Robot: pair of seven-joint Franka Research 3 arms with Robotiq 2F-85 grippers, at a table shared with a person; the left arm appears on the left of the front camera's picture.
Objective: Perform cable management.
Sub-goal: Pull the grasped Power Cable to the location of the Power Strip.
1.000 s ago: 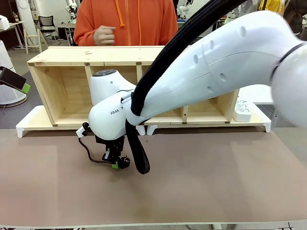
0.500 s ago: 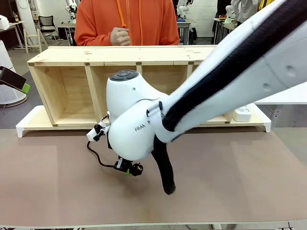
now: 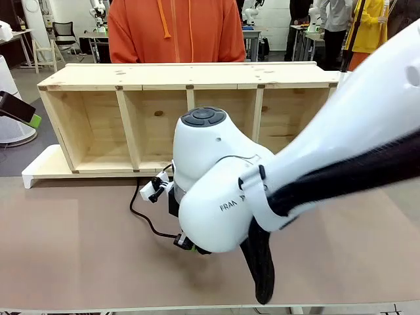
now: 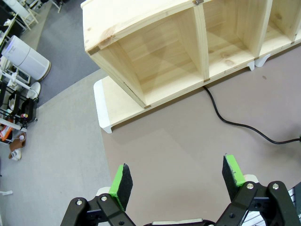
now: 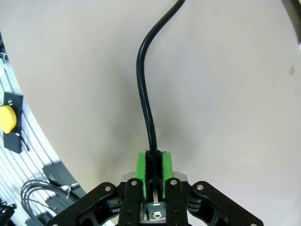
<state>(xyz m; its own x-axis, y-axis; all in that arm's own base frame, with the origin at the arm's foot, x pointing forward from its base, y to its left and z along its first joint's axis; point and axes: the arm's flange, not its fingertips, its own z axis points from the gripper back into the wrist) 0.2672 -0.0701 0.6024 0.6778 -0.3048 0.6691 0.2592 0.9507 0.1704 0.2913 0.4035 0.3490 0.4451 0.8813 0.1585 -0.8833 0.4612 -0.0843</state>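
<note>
- The cable (image 3: 140, 211) lies on the brown tabletop (image 3: 72, 262) in front of the wooden shelf (image 3: 177, 75); it starts at the shelf's bottom front edge, below the divider between the first and second compartments from the shelf's left end
- From there it bends away from the shelf in a loose curve across the tabletop and ends under the right arm's wrist
- The right gripper (image 5: 154, 162) has its fingers closed on the black plug at the cable's end, green pads pinching it on both sides, low over the tabletop and well in front of the shelf's middle compartments
- The round plug shows between the pads in the right wrist view, where the cord runs straight out of the pads and then curves off to one side
- The left gripper (image 4: 177, 175) hangs high, off the shelf's left end, fingers spread wide with nothing between them
- A white base board (image 3: 38, 170) sticks out under the shelf at its left end
- A person in an orange hoodie (image 3: 174, 29) stands right behind the shelf, at about its middle
</note>
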